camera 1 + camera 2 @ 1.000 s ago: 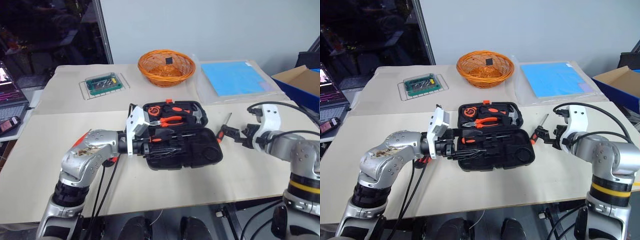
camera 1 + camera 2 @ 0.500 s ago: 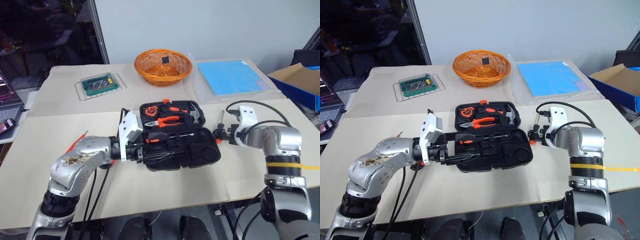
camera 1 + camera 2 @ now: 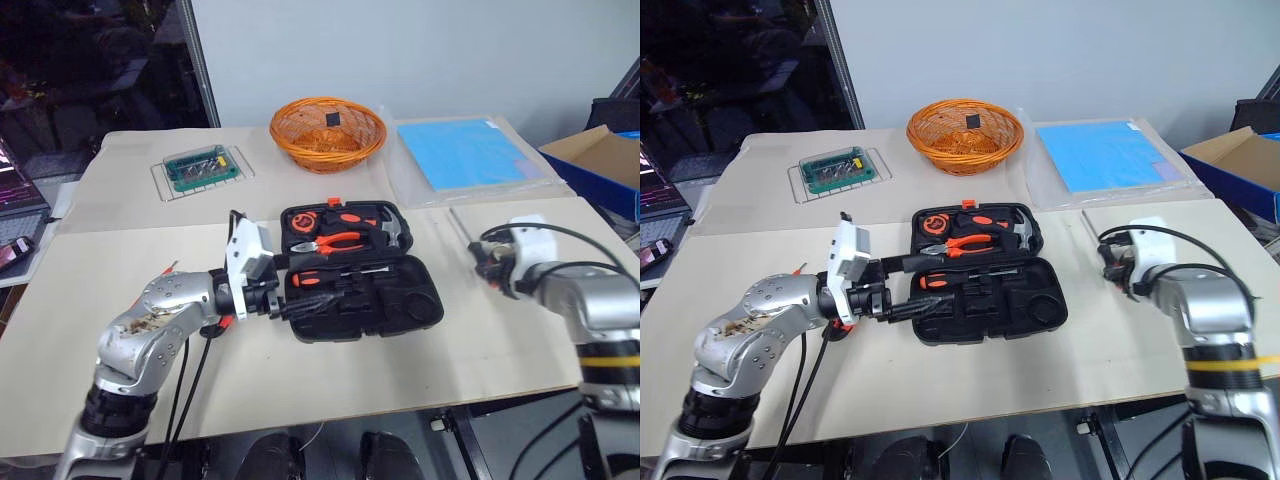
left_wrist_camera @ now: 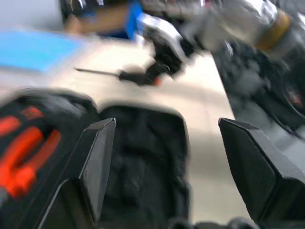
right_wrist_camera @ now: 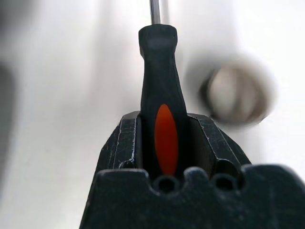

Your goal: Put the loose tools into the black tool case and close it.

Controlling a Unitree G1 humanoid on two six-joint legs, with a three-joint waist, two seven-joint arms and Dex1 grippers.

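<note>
The black tool case [image 3: 415, 305] lies open in the middle of the table. Pliers, a hammer and a tape measure sit in its far half, and an orange-and-black screwdriver [image 3: 308, 279] lies in its near half. My left gripper [image 3: 287, 303] hovers at the case's left end, open and empty, its fingers [image 4: 97, 162] wide apart. To the right of the case, my right gripper [image 5: 165, 119] is shut on the black-and-orange handle of a screwdriver [image 5: 159, 62], whose metal shaft points away from me.
An orange wicker basket [image 3: 328, 125] stands at the back centre. The clear-lidded green bit box [image 3: 200, 165] is at the back left and a blue sheet [image 3: 465, 152] at the back right. A blue-and-cardboard box [image 3: 600, 160] stands past the table's right edge.
My right gripper has shut on the screwdriver that lay right of the case and moved it to the right. The left gripper stays open at the case's left end.
</note>
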